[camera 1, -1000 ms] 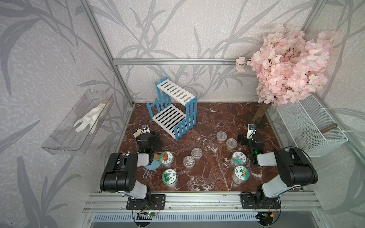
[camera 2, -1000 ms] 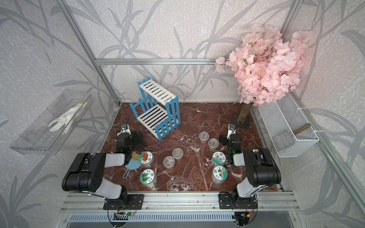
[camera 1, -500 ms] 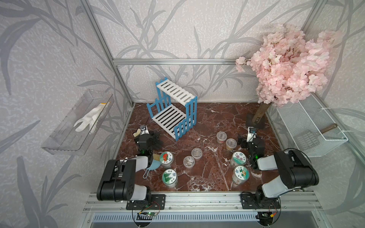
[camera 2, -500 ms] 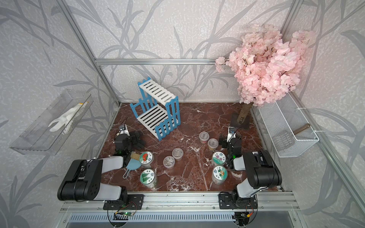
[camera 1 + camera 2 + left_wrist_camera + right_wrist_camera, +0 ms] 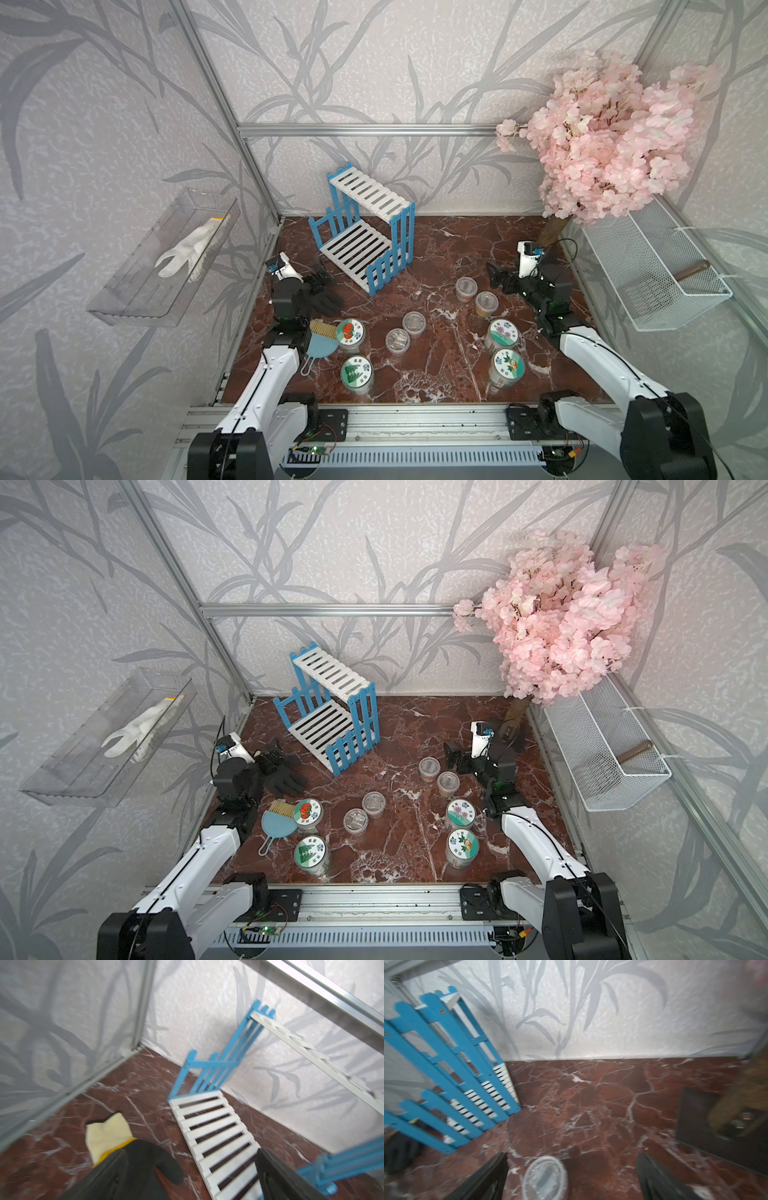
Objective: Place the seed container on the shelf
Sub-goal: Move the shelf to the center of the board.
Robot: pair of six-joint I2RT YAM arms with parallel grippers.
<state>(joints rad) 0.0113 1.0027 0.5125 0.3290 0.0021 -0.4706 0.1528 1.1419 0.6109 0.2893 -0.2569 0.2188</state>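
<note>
The shelf (image 5: 365, 232) (image 5: 332, 719), white slats in blue picket frames, stands at the back left of the marble floor. Several seed containers stand in front of it: small clear-lidded jars (image 5: 465, 289) (image 5: 414, 323) and larger jars with picture lids (image 5: 350, 332) (image 5: 503, 333). My right gripper (image 5: 498, 277) (image 5: 455, 757) is open just right of the back clear jar. In the right wrist view that jar (image 5: 545, 1176) sits low between the fingers of my right gripper (image 5: 571, 1176), untouched. My left gripper (image 5: 320, 279) (image 5: 187, 1178) is open above a black glove (image 5: 326, 299), facing the shelf's lower tier (image 5: 214, 1126).
A blue dustpan with brush (image 5: 320, 347) lies by the left arm. A pink blossom tree (image 5: 602, 145) stands back right on a dark base (image 5: 716, 1126). A white mesh basket (image 5: 656, 266) hangs on the right wall. A clear tray (image 5: 137, 282) holding a white glove hangs on the left wall.
Both arms have stretched forward and risen. The grippers have shifted slightly toward the back wall, and both stay open.
</note>
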